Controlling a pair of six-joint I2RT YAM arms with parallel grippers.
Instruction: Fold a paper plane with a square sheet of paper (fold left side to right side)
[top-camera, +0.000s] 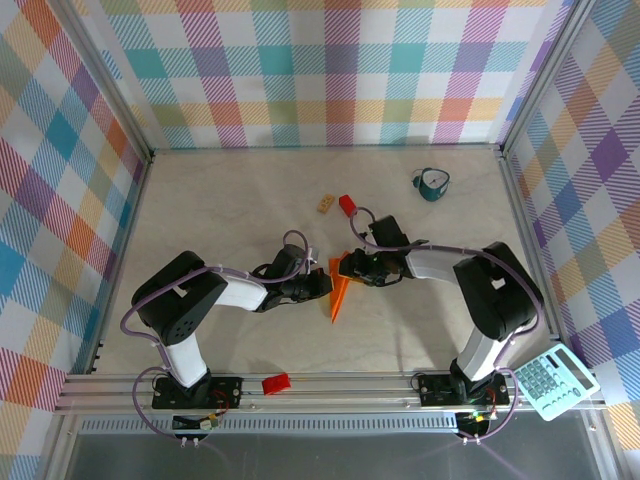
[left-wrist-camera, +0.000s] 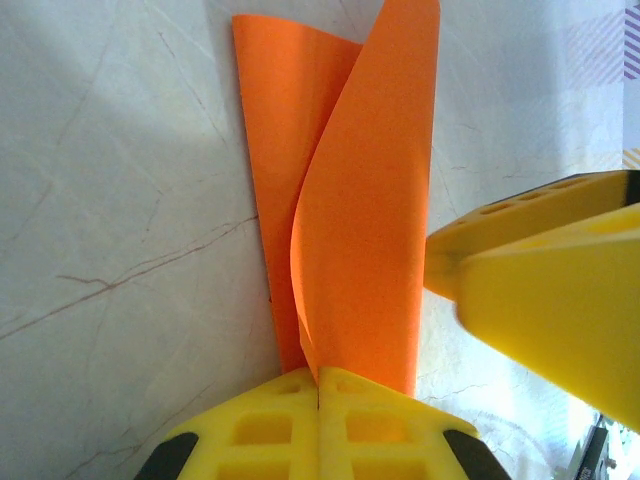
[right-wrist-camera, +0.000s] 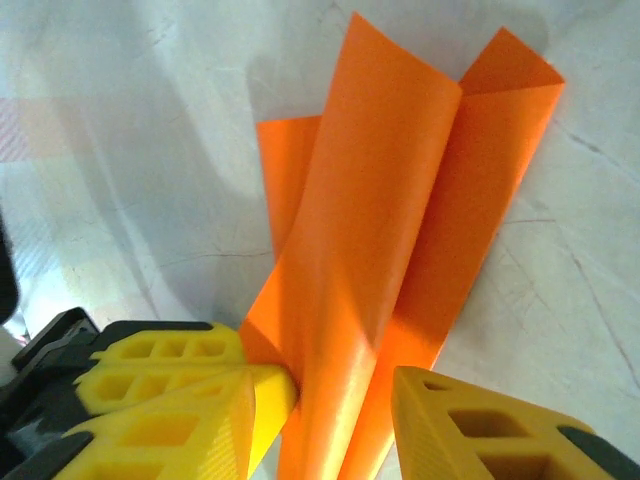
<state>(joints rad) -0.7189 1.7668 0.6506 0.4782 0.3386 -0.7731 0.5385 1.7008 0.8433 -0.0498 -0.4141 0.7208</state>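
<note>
Left gripper (left-wrist-camera: 318, 390), closed tight, seems to pinch the orange sheet (left-wrist-camera: 360, 230) (already a narrow dart, in the middle of the table (top-camera: 250, 200)). Right gripper (right-wrist-camera: 345, 385) stands half open astride a raised flap. Pressing that flap flat is left, I judge.

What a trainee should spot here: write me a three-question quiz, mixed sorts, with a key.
1. True or false: the left gripper is shut on the orange paper.
2. Which lies nearest the far red block: A tan block, B calculator, C teal object?
3. How do the right gripper's jaws stand?
Key: 1 true; 2 A; 3 apart, the paper between them.
</note>
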